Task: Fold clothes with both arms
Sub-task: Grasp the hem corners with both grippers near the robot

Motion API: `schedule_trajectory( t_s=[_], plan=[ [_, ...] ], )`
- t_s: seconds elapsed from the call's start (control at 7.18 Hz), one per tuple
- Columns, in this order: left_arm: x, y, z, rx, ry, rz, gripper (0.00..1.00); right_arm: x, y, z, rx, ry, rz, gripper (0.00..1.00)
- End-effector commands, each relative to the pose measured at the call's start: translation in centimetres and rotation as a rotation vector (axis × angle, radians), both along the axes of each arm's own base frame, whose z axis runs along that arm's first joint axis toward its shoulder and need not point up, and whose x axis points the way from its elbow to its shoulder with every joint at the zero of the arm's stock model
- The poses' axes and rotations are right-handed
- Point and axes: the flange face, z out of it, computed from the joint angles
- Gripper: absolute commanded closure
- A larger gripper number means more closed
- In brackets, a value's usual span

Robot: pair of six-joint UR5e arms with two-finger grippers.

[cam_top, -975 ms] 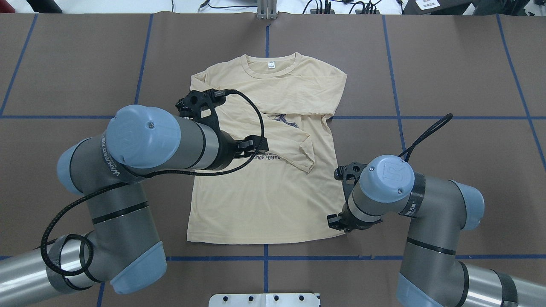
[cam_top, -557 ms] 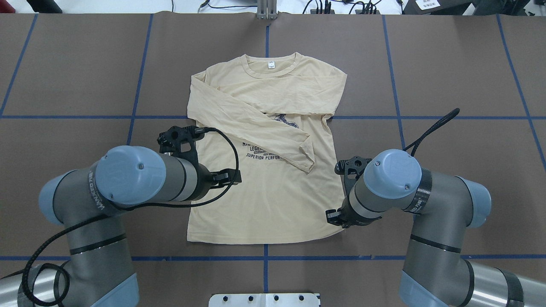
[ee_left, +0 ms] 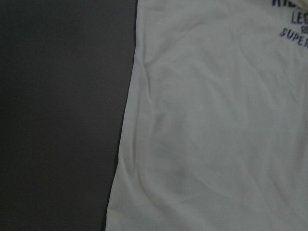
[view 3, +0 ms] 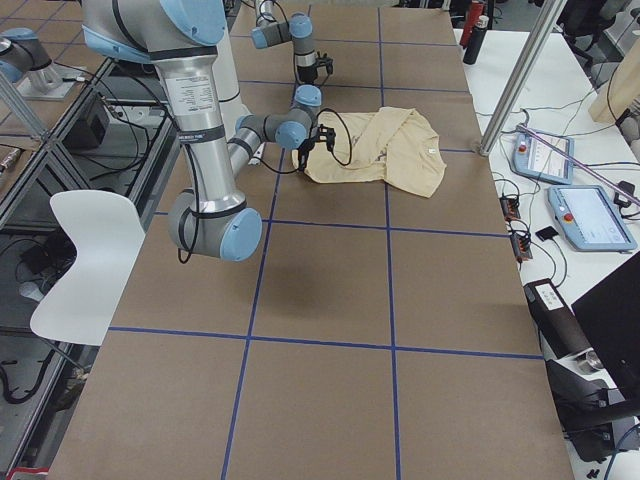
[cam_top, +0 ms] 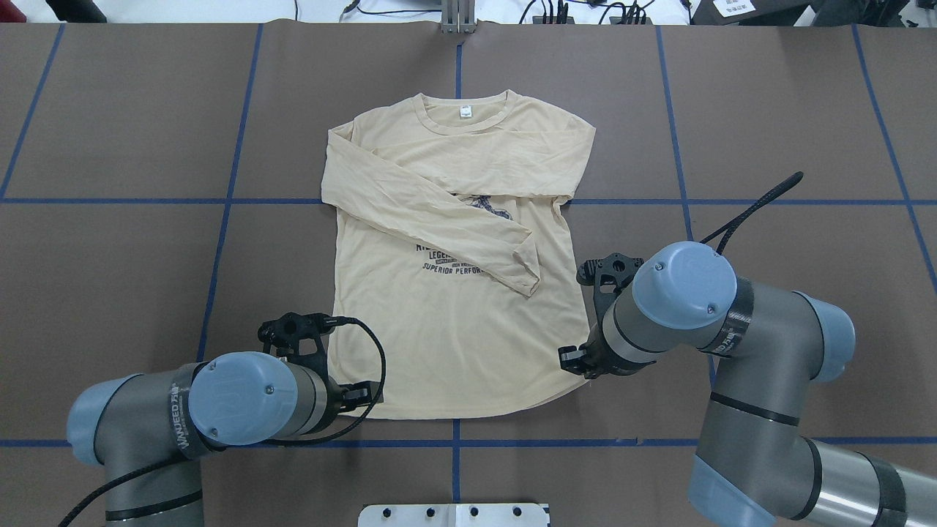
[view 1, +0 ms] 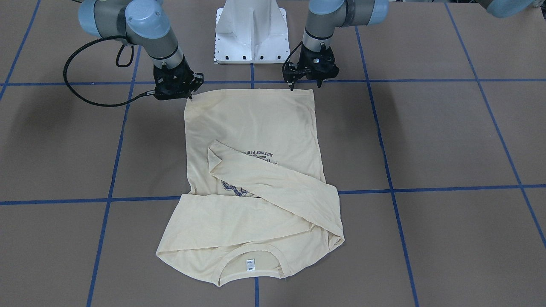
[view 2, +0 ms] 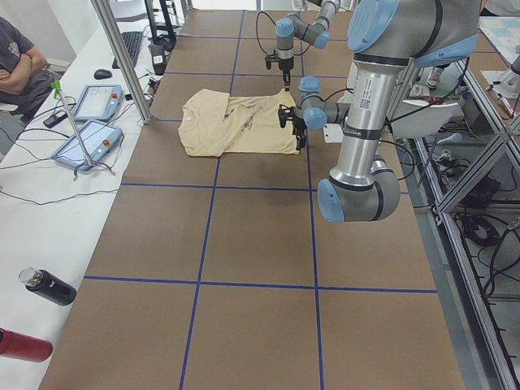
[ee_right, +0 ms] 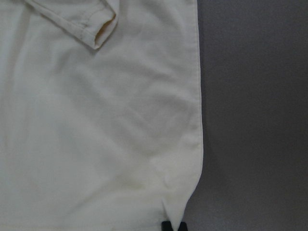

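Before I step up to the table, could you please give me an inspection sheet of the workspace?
Surface: brown table with blue tape grid, flat.
Job's things: cream T-shirt lies print up, both sleeves folded across the chest, collar away from the robot.
Clutter: nothing seen on the table.
Grippers: left gripper open above the hem corner on its side; right gripper seems pinched on the other hem corner, fabric puckering there.
Cables: left wrist cable loops over the shirt's corner; right wrist cable arches clear of it.
Surroundings: bench with pendants, bottles and a seated person; white chair beside the table.
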Motion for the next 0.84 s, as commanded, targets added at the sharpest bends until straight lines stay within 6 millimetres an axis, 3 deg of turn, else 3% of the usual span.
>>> schedule_trajectory(
  t_s=[0.0, 0.7],
  plan=[
    [0.4, 0.5, 0.2, -0.013, -0.024, 0.005, 0.06, 0.3, -0.2, -0.4, 0.004, -0.007, 0.007, 1.00],
    [-0.2, -0.7, 0.1, -0.001, -0.019, -0.010, 0.13, 0.4, -0.4, -0.3, 0.007, -0.004, 0.012, 1.00]
  ],
)
